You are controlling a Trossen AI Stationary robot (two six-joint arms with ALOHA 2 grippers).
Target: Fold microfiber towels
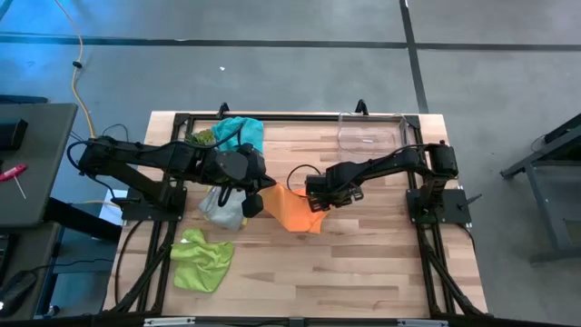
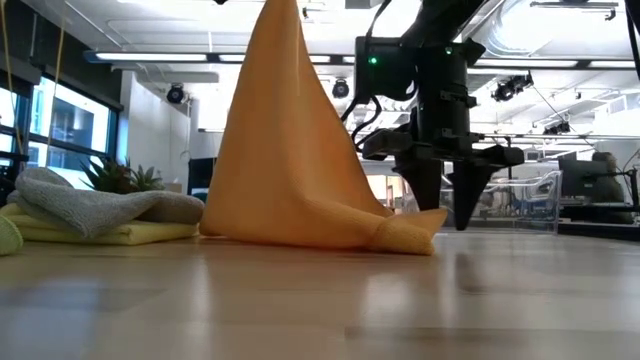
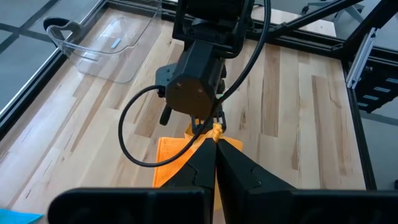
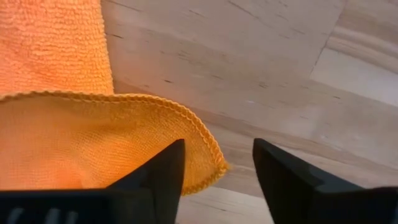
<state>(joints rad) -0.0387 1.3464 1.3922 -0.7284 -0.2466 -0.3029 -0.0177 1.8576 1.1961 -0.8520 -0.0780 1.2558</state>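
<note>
The orange towel hangs from my left gripper, which is shut on it, and drapes down to the table in the low view. My right gripper is open and points down beside the towel's lower corner. I cannot tell if it touches the towel. The grey towel lies on the yellow one. The teal towel lies at the far edge and the lime green towel lies crumpled at the near left. My left gripper pinches one corner of the orange towel between its two shut fingers. The corner tip sticks out past the fingertips. That corner is lifted; the towel hangs below like a tent, and its lower edge lies on the table.
A clear plastic bin stands at the far right. A green spiky plant sits at the far left by the teal towel. Bare wood lies at the table's near and right side.
</note>
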